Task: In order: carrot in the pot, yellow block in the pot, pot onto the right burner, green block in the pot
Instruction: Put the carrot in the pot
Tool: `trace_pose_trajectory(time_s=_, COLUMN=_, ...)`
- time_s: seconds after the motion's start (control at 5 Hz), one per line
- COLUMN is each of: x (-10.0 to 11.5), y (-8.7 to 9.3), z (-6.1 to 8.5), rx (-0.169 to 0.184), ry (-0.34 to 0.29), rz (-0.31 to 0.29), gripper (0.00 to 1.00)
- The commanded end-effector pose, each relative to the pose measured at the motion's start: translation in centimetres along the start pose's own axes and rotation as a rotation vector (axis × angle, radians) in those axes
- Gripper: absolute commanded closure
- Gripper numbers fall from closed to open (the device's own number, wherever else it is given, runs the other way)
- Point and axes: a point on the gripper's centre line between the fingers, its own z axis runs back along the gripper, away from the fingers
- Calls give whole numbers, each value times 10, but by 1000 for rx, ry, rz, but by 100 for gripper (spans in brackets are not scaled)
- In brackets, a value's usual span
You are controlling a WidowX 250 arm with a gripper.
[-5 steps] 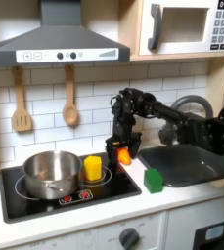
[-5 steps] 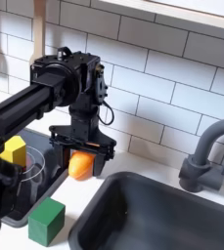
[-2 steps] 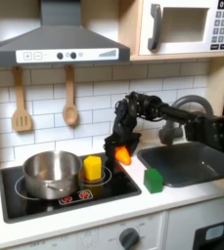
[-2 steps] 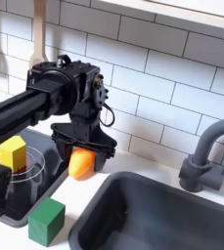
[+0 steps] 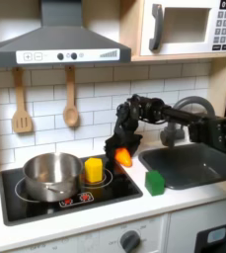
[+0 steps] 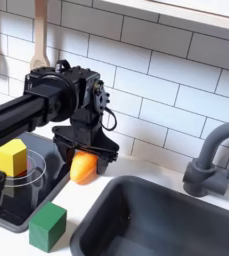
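At the back corner of the stovetop (image 5: 16, 203), between the burners and the sink (image 5: 198, 163), your claw (image 5: 121, 150) is clamped on the carrot (image 5: 124, 156), holding it still down at the surface; in the second exterior view the carrot (image 6: 82, 167) juts orange end down from the claw (image 6: 83, 150). My judgement is that the first step is in hand: the carrot is gripped but not yet lifted or carried across. The pot (image 5: 52, 174) sits on the burner at the first exterior view's left, and the yellow block (image 5: 92, 169) stands on the other burner, between claw and pot. To do this well, lift the carrot high enough to pass over the yellow block and the pot's rim, centre it over the pot's mouth, then lower before you release (a drop from height may bounce it out). The green block (image 5: 155, 182) rests on the worktop (image 5: 184, 203) beside the sink. Count: one carrot, one pot, one yellow block, one green block, two burners.
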Motion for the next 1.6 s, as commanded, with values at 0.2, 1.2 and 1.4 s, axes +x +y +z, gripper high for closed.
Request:
trace_pose_trajectory(time_s=0.2, x=-1, y=4, z=13, rx=-10, ry=-36, rz=-6, gripper=100)
trace_pose_trajectory(time_s=1.2, x=-32, y=44, z=122, rx=-20, ry=12, rz=210, gripper=100)
trace_pose_trajectory(time_s=1.4, x=-31, y=59, z=127, rx=-23, ry=25, rz=240, gripper=100)
